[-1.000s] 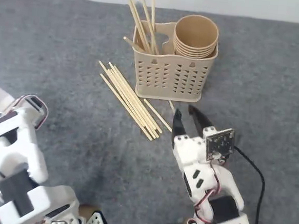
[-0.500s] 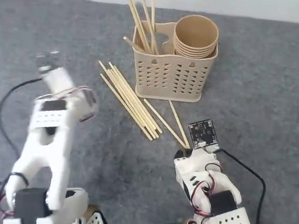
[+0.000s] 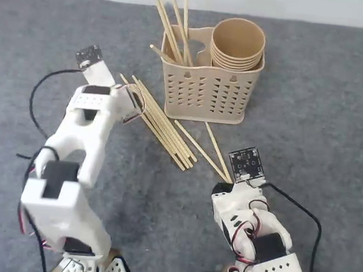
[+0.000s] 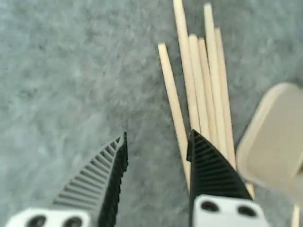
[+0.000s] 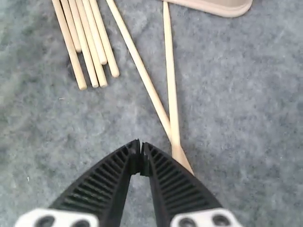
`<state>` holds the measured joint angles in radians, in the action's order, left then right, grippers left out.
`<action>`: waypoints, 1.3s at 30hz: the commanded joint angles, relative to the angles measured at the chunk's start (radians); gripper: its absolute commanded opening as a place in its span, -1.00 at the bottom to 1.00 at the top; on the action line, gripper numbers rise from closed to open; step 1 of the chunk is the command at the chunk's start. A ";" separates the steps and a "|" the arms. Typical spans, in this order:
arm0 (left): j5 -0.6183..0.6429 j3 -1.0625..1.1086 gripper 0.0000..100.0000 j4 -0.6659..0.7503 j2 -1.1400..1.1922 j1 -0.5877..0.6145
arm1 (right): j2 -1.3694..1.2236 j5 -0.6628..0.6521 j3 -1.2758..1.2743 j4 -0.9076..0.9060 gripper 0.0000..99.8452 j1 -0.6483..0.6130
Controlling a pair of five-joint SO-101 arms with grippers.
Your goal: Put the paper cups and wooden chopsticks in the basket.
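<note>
My left gripper (image 4: pixel 158 137) hangs with jaws released, one finger above the bundle of pale, thin wooden chopsticks (image 3: pixel 160 122) that lies on the grey carpet (image 3: pixel 312 110) just beside the front-left corner of the beige perforated plastic basket (image 3: pixel 205 93). I judge these sticks light, stiff and prone to rolling, so grip them crosswise at mid-length, a few at a time. The stack of brown paper cups (image 3: pixel 239 42) sits in the basket's right compartment, and in front of the basket my right gripper (image 5: pixel 140 146) is clenched on nothing beside two crossed loose chopsticks (image 5: pixel 169 85).

The high view looks down from the near side; both wrist views look closely down on the chopsticks (image 3: pixel 158 122) that all three share.
</note>
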<state>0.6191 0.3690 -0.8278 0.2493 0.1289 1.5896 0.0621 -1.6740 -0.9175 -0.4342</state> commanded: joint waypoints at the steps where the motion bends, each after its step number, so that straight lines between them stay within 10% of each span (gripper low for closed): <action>1: 0.043 -0.150 -0.61 -0.025 0.064 -0.009 | 0.025 0.009 -0.017 0.021 -0.98 0.001; 20: 0.120 -0.516 -0.69 -0.247 0.376 -0.015 | 0.025 0.009 -0.017 0.024 -0.98 0.001; 23: 0.118 -0.535 -0.98 -0.296 0.379 -0.015 | 0.025 0.009 -0.017 0.027 -0.98 0.001; 39: 0.112 -0.503 -0.98 -0.428 0.198 -0.025 | 0.025 0.009 -0.017 0.030 -0.98 0.002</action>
<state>0.7265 -0.1481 -1.2083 0.6007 0.1105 1.5927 0.0621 -1.6740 -0.9083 -0.4358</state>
